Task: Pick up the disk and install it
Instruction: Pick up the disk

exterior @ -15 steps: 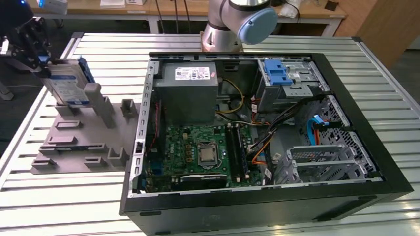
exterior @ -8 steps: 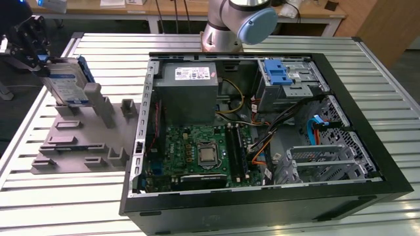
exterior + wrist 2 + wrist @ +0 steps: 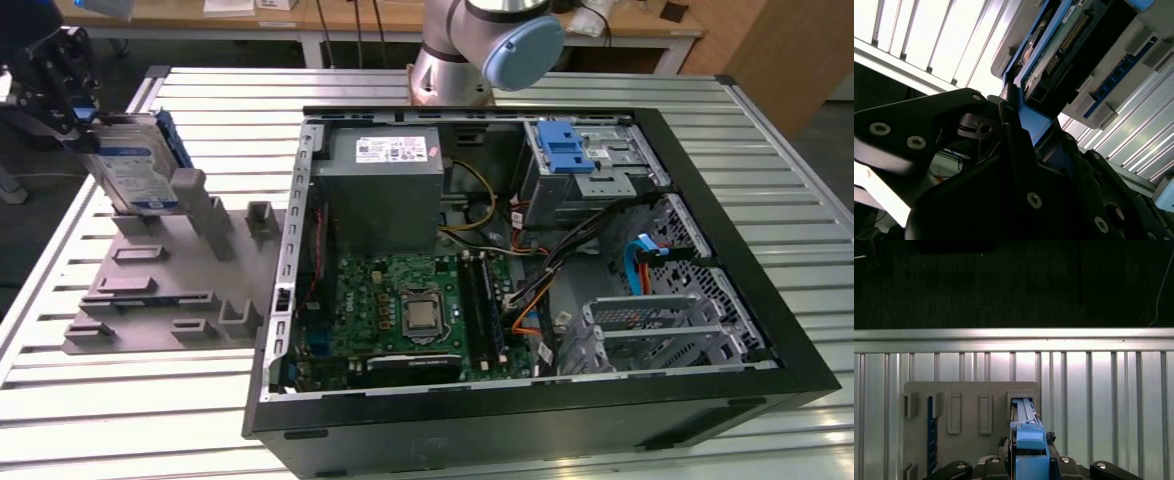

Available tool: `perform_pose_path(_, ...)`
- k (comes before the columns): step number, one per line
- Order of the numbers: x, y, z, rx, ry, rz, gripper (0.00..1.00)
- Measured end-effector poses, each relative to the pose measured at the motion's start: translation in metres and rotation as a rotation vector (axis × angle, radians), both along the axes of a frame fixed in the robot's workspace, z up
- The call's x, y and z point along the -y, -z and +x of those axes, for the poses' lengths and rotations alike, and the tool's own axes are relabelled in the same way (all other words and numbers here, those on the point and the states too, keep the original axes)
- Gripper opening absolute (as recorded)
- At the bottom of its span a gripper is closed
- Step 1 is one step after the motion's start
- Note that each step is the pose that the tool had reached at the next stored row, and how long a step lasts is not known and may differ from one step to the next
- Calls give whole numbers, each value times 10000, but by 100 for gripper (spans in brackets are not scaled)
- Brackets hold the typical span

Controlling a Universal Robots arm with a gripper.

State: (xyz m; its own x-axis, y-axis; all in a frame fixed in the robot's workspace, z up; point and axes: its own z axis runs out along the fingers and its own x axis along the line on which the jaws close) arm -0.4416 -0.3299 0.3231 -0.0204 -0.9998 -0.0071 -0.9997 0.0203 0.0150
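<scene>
One tool (image 3: 78, 118) clamps the disk's (image 3: 134, 172) blue edge at the rack's (image 3: 150, 292) end.

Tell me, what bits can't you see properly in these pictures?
Exterior view: the bottom edge of the disk sits behind a post of the grey holder, so in or out of its slot is unclear.
First wrist view: the disk's label is hidden; it shows edge-on.
Second wrist view: the hand blocks the near end of the disk.
</scene>
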Motion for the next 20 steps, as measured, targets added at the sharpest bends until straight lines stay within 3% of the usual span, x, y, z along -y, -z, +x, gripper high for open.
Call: perform_pose_path(20, -1, -143, 0, 0, 1, 0, 36)
